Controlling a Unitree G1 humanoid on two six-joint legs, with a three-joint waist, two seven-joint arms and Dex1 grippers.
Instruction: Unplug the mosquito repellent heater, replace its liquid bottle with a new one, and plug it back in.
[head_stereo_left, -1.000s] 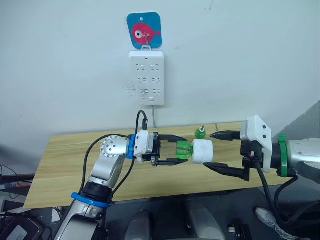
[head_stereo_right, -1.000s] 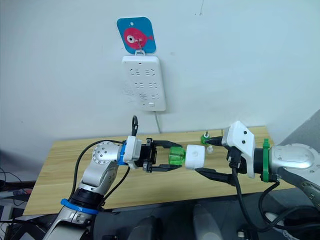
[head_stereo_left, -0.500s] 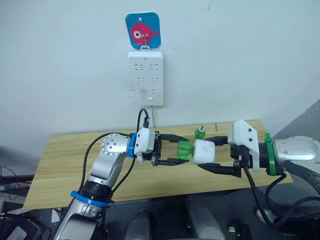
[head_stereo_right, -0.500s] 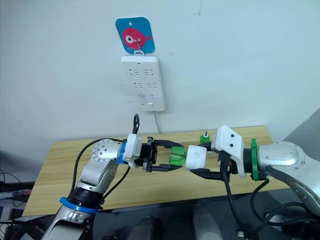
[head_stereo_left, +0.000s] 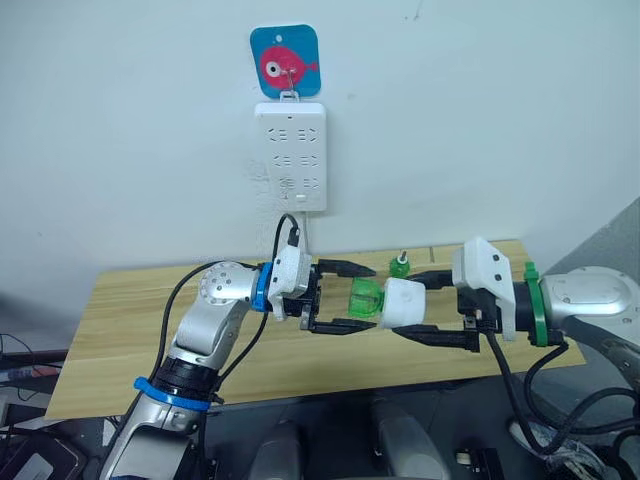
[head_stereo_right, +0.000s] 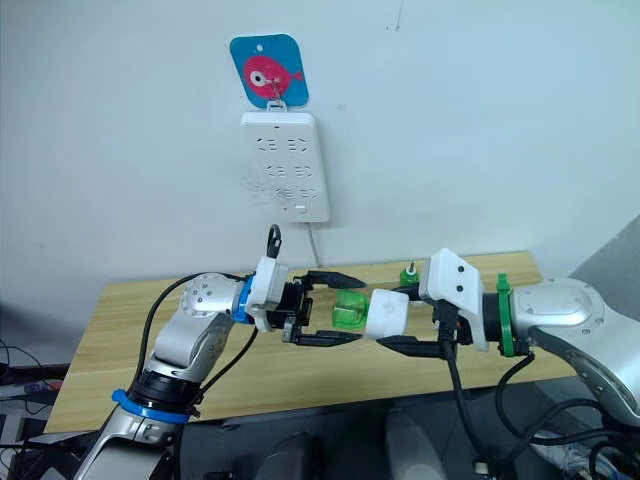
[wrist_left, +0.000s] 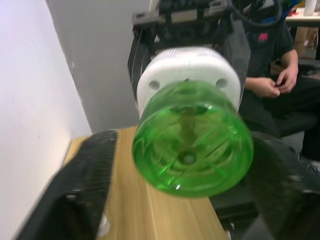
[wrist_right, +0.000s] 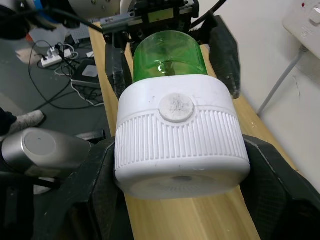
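Note:
The mosquito repellent heater, a white rounded unit, is held level above the table with my right gripper shut on its two sides. A clear green liquid bottle sticks out of the heater toward my left arm. My left gripper is open, with one finger on the far side and one on the near side of the bottle and a gap on each side. In the left wrist view, the bottle's base faces the camera with the heater behind it. The right wrist view shows the heater between my fingers.
A white power strip hangs on the wall under a blue fish hook, its cable running down behind the wooden table. A small green bottle stands on the table near the wall. A seated person shows behind.
My left gripper has let go of the green bottle and opened around it. My right gripper moved in to the left and shut on the heater.

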